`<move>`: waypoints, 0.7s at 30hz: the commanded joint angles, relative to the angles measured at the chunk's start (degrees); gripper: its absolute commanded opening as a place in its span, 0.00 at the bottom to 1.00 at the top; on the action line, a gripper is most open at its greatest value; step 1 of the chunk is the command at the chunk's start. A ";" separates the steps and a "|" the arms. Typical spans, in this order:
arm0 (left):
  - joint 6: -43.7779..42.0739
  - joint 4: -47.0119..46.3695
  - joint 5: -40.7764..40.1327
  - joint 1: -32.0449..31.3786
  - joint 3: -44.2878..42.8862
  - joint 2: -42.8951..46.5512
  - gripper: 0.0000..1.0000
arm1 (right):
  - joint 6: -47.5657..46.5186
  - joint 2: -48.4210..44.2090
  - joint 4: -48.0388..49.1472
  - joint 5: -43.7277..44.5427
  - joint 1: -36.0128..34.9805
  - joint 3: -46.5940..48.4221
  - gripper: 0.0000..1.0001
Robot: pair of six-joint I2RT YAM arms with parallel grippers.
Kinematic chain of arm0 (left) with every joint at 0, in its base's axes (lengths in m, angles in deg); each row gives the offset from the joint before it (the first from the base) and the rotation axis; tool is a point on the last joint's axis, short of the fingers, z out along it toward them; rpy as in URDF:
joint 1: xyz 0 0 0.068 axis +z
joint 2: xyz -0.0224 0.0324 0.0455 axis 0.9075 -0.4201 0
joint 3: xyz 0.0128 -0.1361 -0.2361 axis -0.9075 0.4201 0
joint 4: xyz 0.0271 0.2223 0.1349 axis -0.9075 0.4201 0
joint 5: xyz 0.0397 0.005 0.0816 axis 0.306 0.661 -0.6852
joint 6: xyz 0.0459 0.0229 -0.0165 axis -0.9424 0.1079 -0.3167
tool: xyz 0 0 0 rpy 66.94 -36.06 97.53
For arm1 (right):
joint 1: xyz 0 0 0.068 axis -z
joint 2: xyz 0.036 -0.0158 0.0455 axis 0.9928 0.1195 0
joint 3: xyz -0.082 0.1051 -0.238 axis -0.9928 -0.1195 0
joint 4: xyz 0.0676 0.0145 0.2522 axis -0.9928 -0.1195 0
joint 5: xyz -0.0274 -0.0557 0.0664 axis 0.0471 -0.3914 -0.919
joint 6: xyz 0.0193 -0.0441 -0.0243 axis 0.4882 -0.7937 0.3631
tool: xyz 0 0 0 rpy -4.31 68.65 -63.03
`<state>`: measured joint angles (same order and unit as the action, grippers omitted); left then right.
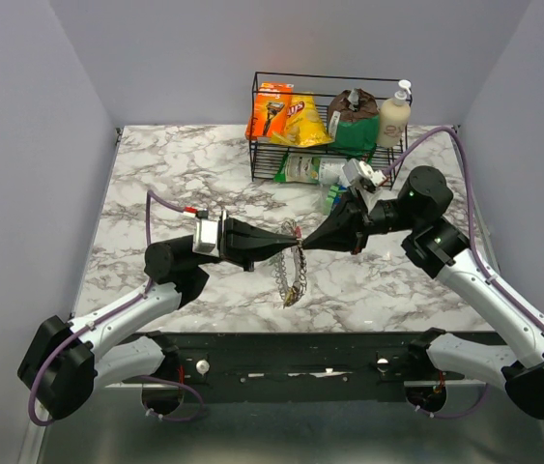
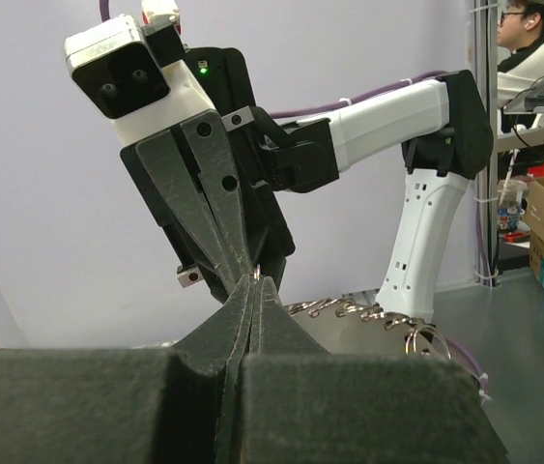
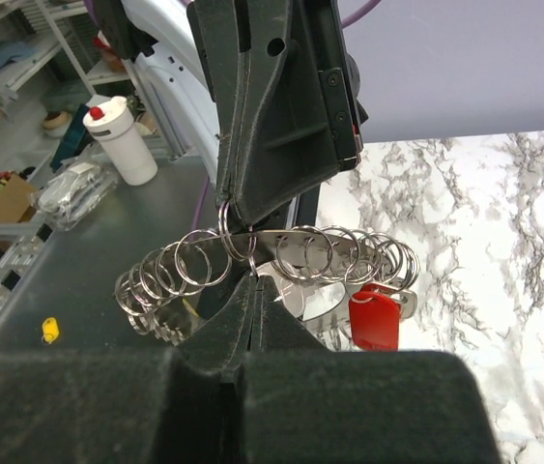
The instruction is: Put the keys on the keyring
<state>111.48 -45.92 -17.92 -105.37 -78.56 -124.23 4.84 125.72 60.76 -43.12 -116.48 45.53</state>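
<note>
The keyring is a chain of silver rings (image 1: 294, 275) hanging above the marble table between both grippers. My left gripper (image 1: 286, 242) and right gripper (image 1: 308, 242) meet tip to tip, each shut on a ring at the chain's top. In the right wrist view my right gripper (image 3: 254, 282) pinches a small ring. The left fingers (image 3: 262, 126) come down onto a ring above it. The ring chain (image 3: 194, 266) spreads sideways with a red tag (image 3: 376, 319). A flat silver piece (image 3: 291, 242) lies among the rings; I cannot tell if it is a key. In the left wrist view my left gripper (image 2: 254, 282) is shut on thin wire.
A black wire basket (image 1: 254, 116) stands at the back right with an orange pack (image 1: 272, 108), a yellow bag (image 1: 305, 121), a dark green bag (image 1: 354, 121) and a cream bottle (image 1: 394, 116). A green-and-white item (image 1: 330, 199) lies in front of it, partly hidden by the right arm.
</note>
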 commanded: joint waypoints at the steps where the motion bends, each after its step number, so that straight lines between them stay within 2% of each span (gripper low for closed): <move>1: 0.20 -4.73 0.54 -0.22 -2.32 0.00 0.00 | -1.04 -0.17 -1.65 2.08 -0.85 -0.38 0.01; 15: -0.33 -3.42 0.89 -0.14 -1.88 0.35 0.00 | 0.01 1.24 -1.74 5.68 -2.16 1.38 0.02; 21: -1.03 -2.45 0.81 -0.22 -1.79 0.96 0.00 | 0.36 0.71 -1.82 6.82 -2.25 0.85 0.13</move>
<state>111.50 -45.88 -16.98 -105.37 -78.80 -124.38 5.19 126.31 60.37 -39.03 -118.12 45.68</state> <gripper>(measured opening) 0.008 0.108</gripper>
